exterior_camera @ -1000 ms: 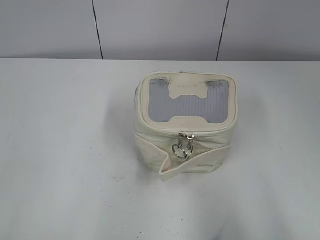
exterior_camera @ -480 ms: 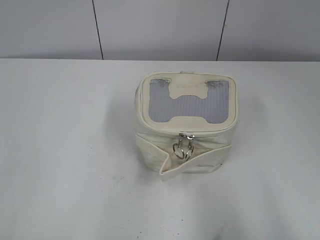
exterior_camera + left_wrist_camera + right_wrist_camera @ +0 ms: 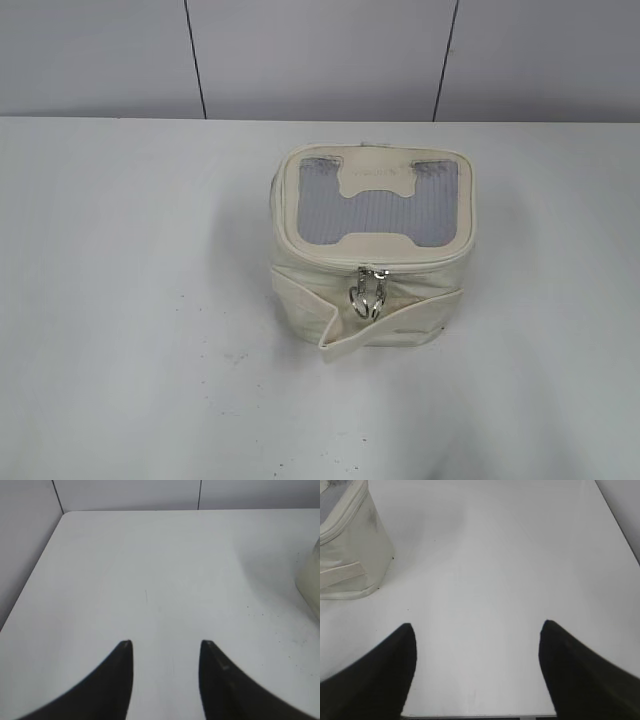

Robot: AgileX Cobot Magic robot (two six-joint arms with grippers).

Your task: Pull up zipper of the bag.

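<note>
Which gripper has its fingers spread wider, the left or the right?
The right gripper: its fingers stand far apart over bare table, while the left gripper shows a much narrower gap.

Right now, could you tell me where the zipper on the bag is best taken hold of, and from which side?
Grip the ring pulls hanging from the silver slider at the middle of the bag's front lid edge. Come from the camera-facing front: the rings dangle clear of the wall just above the wide strap, so fingers could likely close across them. Both end effectors, left and right, are open and away from the bag.
</note>
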